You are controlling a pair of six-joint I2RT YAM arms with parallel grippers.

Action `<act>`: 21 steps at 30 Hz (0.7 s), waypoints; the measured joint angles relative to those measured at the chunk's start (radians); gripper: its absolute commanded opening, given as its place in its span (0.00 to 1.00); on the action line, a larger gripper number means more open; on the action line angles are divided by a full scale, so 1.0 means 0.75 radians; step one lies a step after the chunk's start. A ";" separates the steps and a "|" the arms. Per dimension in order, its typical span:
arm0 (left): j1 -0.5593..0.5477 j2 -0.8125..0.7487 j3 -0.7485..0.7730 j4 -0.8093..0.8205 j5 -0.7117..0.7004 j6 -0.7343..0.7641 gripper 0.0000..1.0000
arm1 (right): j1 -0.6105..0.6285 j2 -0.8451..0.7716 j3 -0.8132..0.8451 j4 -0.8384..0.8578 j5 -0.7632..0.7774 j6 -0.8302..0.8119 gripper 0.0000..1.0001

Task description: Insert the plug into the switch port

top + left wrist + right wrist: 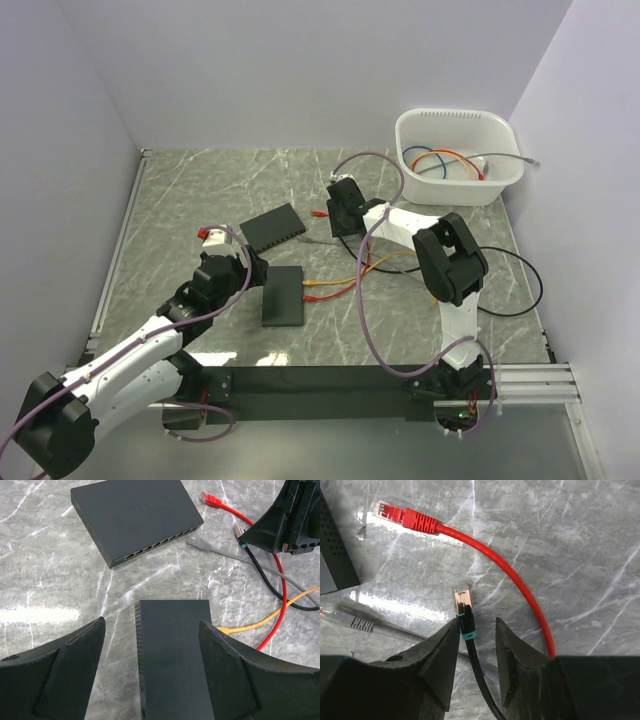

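While the right gripper (pixel 477 625) hangs low over the marble-patterned table (pixel 200 180), its jaws stand partly apart around the black plug (pixel 461 600). The plug's teal-collared boot lies against the finger at 9 o'clock in the right wrist view, with a clear gap to the finger at 3 o'clock, so the plug is flanked and not clamped. Its metal tip points to 12 o'clock in that view, and the black cable (pixel 481 685) runs back toward 6 o'clock between the fingers. At 11 o'clock from the black plug lies the red plug (pixel 395 514), whose red cable (pixel 520 582) arcs round to 4 o'clock; a grey cable (pixel 362 625) lies at 9 o'clock. The left gripper (pixel 152 627) is spread wide, one finger on either side of the near switch (pixel 172 660), with space showing only on the left side in the left wrist view. At 12 o'clock from it in the left wrist view sits the far switch (pixel 132 517), its row of ports facing 5 o'clock, with the grey plug (pixel 200 543) just beside them. An orange cable (pixel 260 625) ends just beside the near switch at 3 o'clock. In the top view a white bin (pixel 455 113) holding more cables stands at 1 o'clock on the table, well apart from both switches.
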 measured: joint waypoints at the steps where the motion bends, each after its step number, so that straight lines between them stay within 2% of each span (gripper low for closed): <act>1: 0.000 0.002 0.000 0.000 0.001 0.001 0.80 | -0.003 0.003 0.001 0.000 -0.004 0.000 0.41; 12: 0.000 0.018 0.000 0.001 0.008 0.010 0.80 | -0.007 0.046 0.011 0.016 -0.049 0.001 0.36; 21: 0.000 0.024 0.000 0.001 0.009 0.010 0.80 | -0.007 0.056 0.018 0.034 -0.063 0.008 0.16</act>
